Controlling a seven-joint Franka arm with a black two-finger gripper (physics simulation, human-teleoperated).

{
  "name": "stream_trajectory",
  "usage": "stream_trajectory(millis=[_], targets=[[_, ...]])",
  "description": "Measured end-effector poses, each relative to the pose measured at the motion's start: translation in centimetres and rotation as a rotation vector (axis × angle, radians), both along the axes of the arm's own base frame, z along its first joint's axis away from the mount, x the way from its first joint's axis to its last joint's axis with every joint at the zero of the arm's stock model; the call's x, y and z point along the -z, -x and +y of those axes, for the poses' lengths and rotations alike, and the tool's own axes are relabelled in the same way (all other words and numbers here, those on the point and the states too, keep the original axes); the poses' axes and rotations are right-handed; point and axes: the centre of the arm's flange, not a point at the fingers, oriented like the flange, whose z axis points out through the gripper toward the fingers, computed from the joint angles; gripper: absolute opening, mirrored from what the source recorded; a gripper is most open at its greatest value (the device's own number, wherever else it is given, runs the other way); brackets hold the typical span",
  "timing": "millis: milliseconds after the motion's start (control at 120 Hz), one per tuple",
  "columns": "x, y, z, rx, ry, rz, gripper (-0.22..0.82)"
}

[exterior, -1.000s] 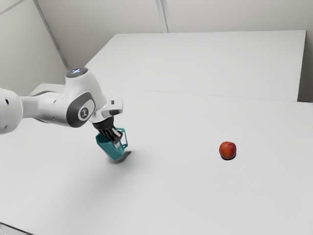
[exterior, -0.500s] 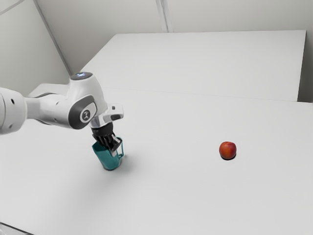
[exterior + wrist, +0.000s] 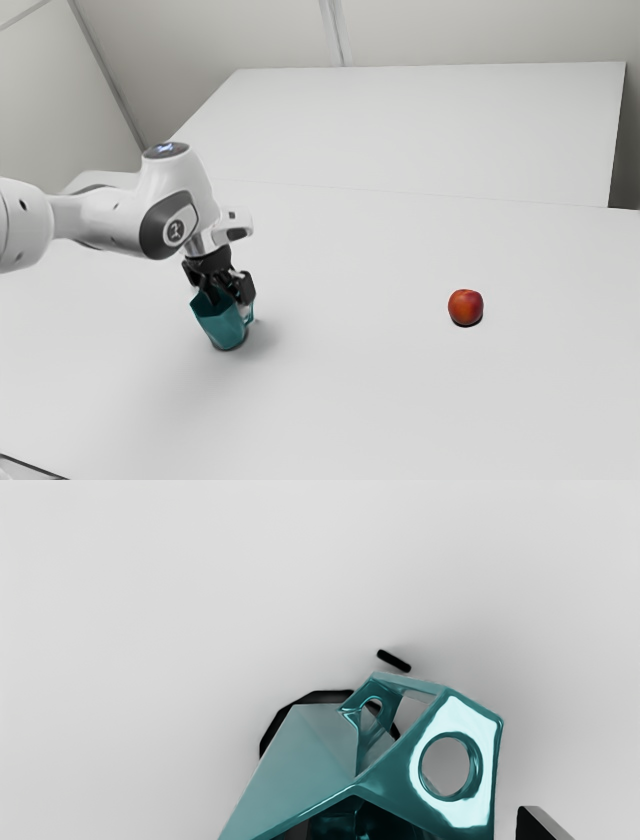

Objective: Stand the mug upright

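The black two-finger gripper (image 3: 229,298) is released, its jaws spread apart over the teal mug (image 3: 222,328) and pointing down. In the wrist view, one finger (image 3: 539,826) is outside the mug, with a strip of pale tabletop between it and the handle (image 3: 400,775), while part of the other finger (image 3: 297,831) appears within the dark mouth. The mug is below the hand on the white table (image 3: 400,400), mouth upward and base down, its faceted body seeming to lean slightly toward the exterior view's left; whether the base sits fully flat, I cannot tell. The handle is on the body's side toward the exterior view's right, an angular loop with a round hole through its broad face. Close to the handle in the wrist view is a short black mark (image 3: 394,661) on the tabletop. The white arm (image 3: 120,218) comes in from the exterior view's left. Well apart from the mug, toward the exterior view's right, a red-orange fruit (image 3: 466,307) rests on the table.
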Motion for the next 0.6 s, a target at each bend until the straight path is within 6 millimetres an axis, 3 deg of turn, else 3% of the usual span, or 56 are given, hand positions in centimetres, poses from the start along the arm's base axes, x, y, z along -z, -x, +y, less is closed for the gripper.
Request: stream_trajectory(millis=[267,442,600], targets=[[-3.2,-0.6,0.2,0.002,0.008,-0.051,0.55],[-10.0,-3.6,0.4,0.005,-0.007,-0.138,0.58],[-15.3,-4.9,1.1,0.01,-0.04,-0.181,0.59]])
